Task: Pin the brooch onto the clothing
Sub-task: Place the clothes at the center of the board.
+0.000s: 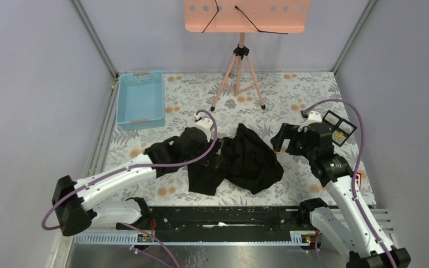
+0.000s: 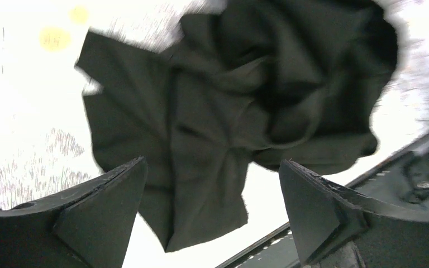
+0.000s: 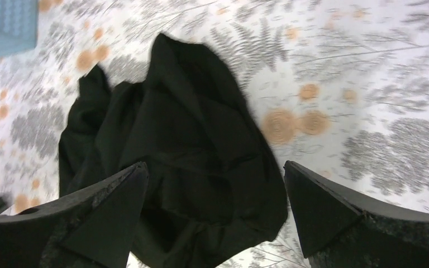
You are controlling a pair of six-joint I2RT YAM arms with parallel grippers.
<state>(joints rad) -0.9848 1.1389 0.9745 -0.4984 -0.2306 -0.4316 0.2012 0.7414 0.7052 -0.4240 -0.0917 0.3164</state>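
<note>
Left wrist: crumpled soft black shirt [image 2: 229,100]; left pincer [image 2: 212,162], right pincer [image 3: 215,164] spread wide, empty.

Robot lab cell: grey panel walls [image 1: 28,84], aluminium frame [image 1: 95,39].

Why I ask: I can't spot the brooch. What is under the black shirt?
The shirt lies crumpled on the floral tablecloth, which shows around it. Whatever its folds cover cannot be seen.
</note>
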